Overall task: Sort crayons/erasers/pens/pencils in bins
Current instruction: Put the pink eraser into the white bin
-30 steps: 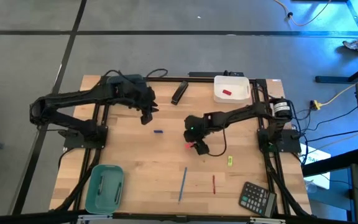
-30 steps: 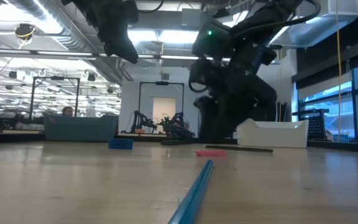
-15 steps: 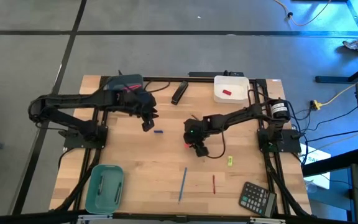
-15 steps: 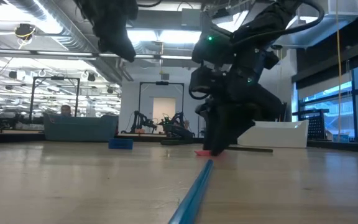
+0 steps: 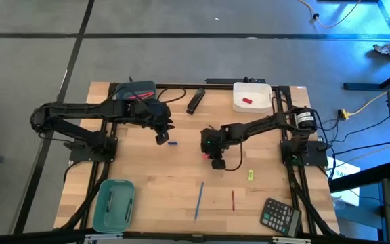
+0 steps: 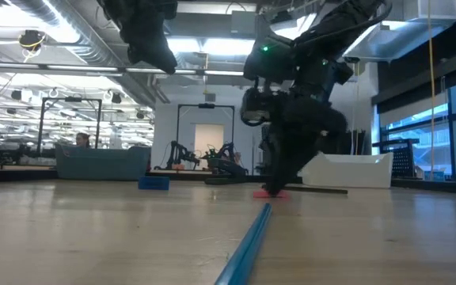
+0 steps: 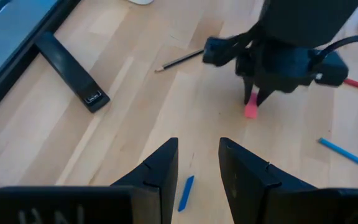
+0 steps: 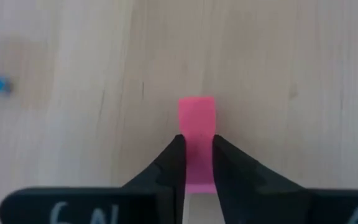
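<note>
Right gripper (image 5: 215, 161) is down at the middle of the table (image 5: 147, 173), its two fingers (image 8: 169, 163) pressed against the sides of the pink eraser (image 8: 197, 127), which lies flat on the wood; from the low view the tips reach the board right at the eraser, and it is not lifted. The pinch looks narrow, with only the eraser's width between the fingers.

Over on the other side, the left gripper (image 5: 161, 135) hangs above the table with a clear gap between its fingers (image 7: 157, 171) and nothing in them. Just beside it on the boards lies a short blue stub (image 5: 172, 143).

At the back edge, the white bin (image 5: 252, 96) holds the red eraser (image 5: 247, 101). A blue-grey bin (image 5: 135, 89) sits at the back left, partly under the left arm. The teal bin (image 5: 112, 203) stands at the front left corner with something grey inside. A long blue pencil (image 5: 199, 200) and a thin dark red pen (image 5: 233, 200) lie near the front, well apart from the grippers. A thick black oblong (image 5: 195, 101) lies near the back, and a black calculator (image 5: 279, 217) sits at the front right.
</note>
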`<state>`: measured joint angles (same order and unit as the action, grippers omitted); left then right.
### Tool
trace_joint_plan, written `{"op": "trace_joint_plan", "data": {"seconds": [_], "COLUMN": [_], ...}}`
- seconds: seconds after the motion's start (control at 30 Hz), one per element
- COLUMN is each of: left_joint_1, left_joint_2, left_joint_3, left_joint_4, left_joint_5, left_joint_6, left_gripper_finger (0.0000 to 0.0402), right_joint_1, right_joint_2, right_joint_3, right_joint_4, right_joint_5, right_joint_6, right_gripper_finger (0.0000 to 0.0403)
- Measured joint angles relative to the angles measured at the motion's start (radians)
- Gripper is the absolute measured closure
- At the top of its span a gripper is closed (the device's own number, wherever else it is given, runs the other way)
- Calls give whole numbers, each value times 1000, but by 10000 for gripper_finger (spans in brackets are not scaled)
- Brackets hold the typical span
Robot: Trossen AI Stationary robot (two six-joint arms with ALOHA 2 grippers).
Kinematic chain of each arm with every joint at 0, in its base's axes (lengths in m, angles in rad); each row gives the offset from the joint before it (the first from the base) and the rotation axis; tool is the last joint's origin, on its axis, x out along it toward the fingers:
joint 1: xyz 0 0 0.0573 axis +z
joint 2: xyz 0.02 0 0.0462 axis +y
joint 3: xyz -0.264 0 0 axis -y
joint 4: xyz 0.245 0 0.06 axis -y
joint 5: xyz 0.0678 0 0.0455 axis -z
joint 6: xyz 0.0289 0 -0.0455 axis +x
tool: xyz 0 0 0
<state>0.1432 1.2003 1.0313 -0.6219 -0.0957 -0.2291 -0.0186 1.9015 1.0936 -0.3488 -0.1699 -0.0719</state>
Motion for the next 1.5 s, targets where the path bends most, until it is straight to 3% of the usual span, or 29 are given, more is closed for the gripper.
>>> {"op": "trace_joint_plan", "data": {"seconds": [0.33, 0.77, 1.03, 1.5], "left_joint_1": [0, 0, 0, 2], "left_joint_2": [0, 0, 0, 0], "left_joint_3": [0, 0, 0, 0], "left_joint_4": [5, 16, 92, 99], "left_joint_5": [-35, -97, -105, -135], "left_joint_6": [0, -8, -6, -5], "left_gripper_finger": [294, 294, 294, 294], "right_joint_1": [-105, -410, -573, -761], "right_joint_2": [-170, -420, -452, -452], "right_joint_3": [40, 43, 43, 44], "right_joint_4": [-200, -365, -436, -443], "right_joint_5": [51, 75, 74, 72], "right_joint_6": [-97, -278, -380, -483], "right_gripper_finger": [330, 329, 329, 329]}}
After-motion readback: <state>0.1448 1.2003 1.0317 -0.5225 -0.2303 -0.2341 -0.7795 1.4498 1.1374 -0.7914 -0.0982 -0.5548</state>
